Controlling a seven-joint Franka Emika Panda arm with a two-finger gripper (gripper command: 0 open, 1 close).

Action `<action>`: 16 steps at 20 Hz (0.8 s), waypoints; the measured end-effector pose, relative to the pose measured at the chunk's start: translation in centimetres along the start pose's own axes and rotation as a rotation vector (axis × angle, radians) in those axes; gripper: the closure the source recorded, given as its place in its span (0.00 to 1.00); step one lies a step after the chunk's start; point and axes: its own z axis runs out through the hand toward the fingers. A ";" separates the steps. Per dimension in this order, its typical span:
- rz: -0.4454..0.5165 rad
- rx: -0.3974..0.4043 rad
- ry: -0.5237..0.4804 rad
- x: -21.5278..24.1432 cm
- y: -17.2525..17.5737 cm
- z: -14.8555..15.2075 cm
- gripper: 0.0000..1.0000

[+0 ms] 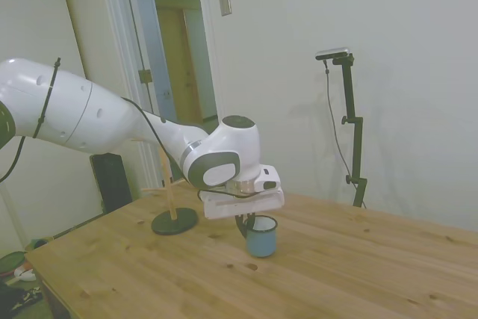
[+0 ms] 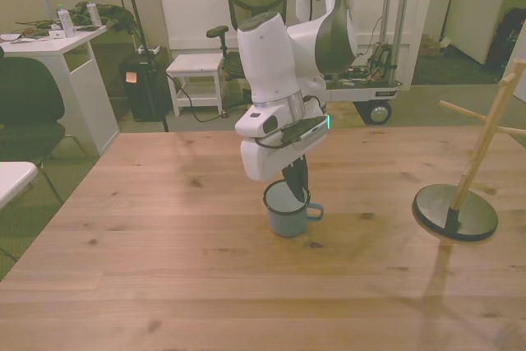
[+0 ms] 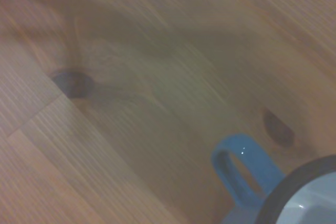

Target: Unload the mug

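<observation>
Mug (image 2: pixel 287 214) stands upright on the wooden table (image 2: pixel 164 269), handle toward the front view's right, well apart from the wooden peg stand (image 2: pixel 464 195). Gripper (image 2: pixel 294 180) reaches down at its rim, dark fingers (image 2: pixel 296 175) closed on the rim's far side.

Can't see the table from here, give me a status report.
Hand at the mug's rim, grip unclear. Mug upright on the table. Peg stand off to the side, nothing blocking.

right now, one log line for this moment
mug: upright on table | gripper: at mug rim, grip unclear | peg stand: empty
</observation>
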 end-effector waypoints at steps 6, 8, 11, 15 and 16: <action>-0.001 0.005 -0.012 -0.2 -0.1 0.5 0.00; -0.002 0.006 -0.016 -0.3 -0.1 0.7 0.00; -0.003 0.007 -0.017 -0.3 -0.1 0.7 0.00; 0.005 0.003 -0.005 -0.4 0.4 0.0 0.00; 0.008 0.002 0.000 -0.4 0.6 -0.3 0.00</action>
